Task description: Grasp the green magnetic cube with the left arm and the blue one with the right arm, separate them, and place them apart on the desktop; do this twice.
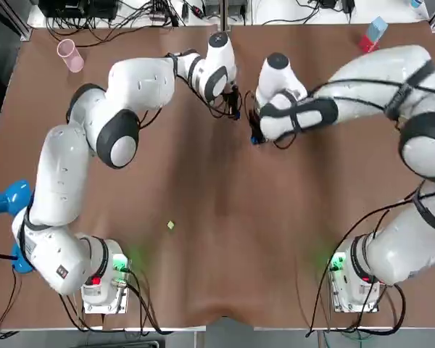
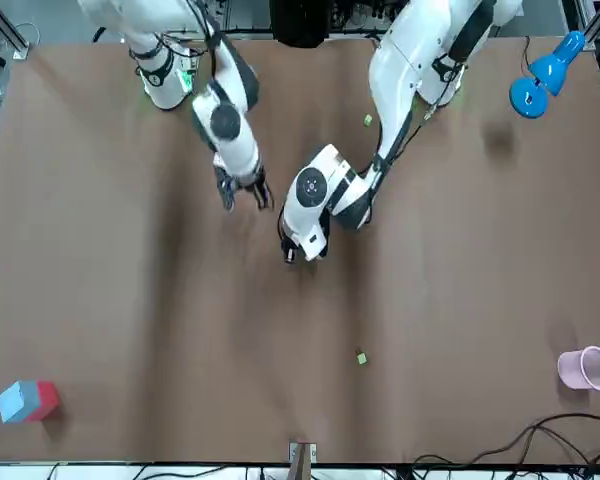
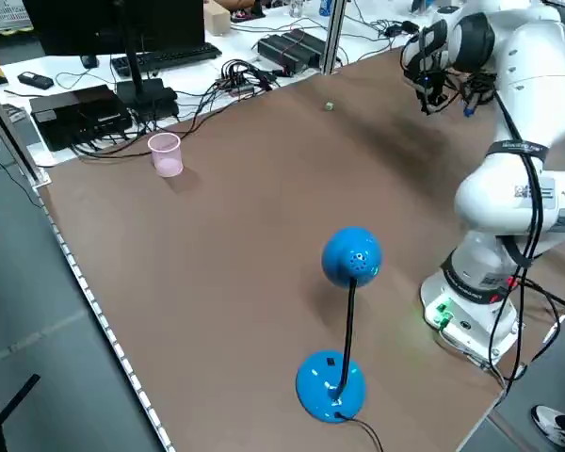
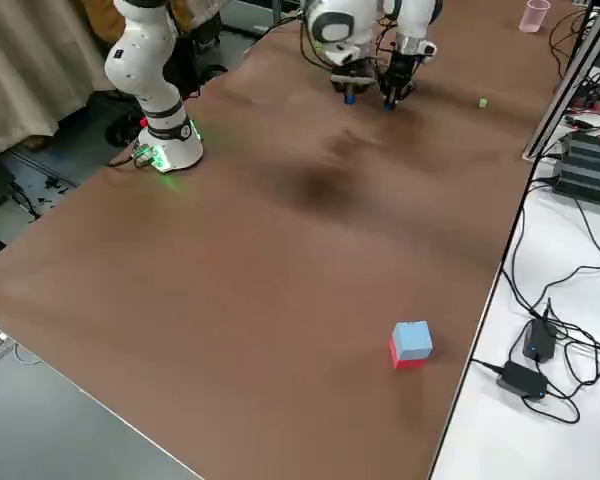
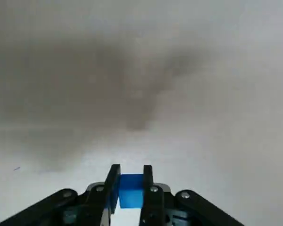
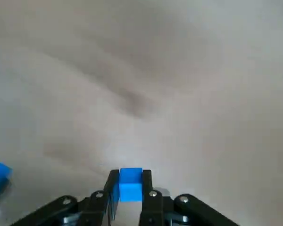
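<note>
My left end effector is pinching a small blue cube between its two fingers. The task asks this arm for green, but the piece in the left wrist view looks blue. My right end effector is also pressed onto its own blue cube, which sits between the fingertips and fills the gap.

Both end effectors are over the middle of the far half of the bench. They are near each other but not touching, and the left one is a little farther from my bases than the right one. They hang well above the brown surface. The cubes do not touch it.

A small green cube lies alone on the bench on the side near my bases, closer to the left arm. A second green cube lies near the far edge, well apart from the first.

A pink cup stands upright at the far left corner. A red and light-blue block is at the far right corner. A blue lamp stands at the left edge, beside my left arm.
</note>
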You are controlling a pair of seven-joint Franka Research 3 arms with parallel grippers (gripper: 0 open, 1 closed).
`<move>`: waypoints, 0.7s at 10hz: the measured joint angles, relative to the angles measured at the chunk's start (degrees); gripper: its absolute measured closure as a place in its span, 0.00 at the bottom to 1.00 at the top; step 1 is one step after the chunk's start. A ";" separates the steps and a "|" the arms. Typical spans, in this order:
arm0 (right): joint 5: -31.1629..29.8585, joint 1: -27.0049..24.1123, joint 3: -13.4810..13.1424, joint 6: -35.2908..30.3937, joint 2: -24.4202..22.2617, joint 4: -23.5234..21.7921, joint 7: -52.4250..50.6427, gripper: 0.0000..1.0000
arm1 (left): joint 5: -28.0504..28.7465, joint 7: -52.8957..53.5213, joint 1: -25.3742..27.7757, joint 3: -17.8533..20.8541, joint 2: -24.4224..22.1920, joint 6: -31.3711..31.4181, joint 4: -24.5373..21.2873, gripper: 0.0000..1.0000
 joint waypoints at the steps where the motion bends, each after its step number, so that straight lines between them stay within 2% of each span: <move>1: -0.09 0.01 2.89 0.01 -2.90 -4.57 -2.59 0.77 | -0.49 0.00 -0.83 -0.04 0.59 1.33 -0.01 0.77; 3: -0.23 -0.34 7.75 -0.01 -6.54 -11.41 -10.64 0.77 | -0.88 -0.03 -3.08 -0.09 1.71 5.93 -0.03 0.77; 4: -0.33 -0.56 9.00 -0.04 -7.14 -13.87 -16.72 0.77 | -0.95 -0.20 -4.29 -0.10 2.17 8.42 -0.03 0.77; 6: -0.41 -1.57 9.32 -0.04 -7.20 -17.88 -30.94 0.77 | -0.96 -0.18 -5.67 -0.09 2.68 10.84 -0.03 0.76; 7: -0.43 -2.06 9.32 -0.04 -7.20 -19.19 -36.66 0.77 | -0.96 -0.01 -5.70 -0.03 2.70 11.15 0.07 0.63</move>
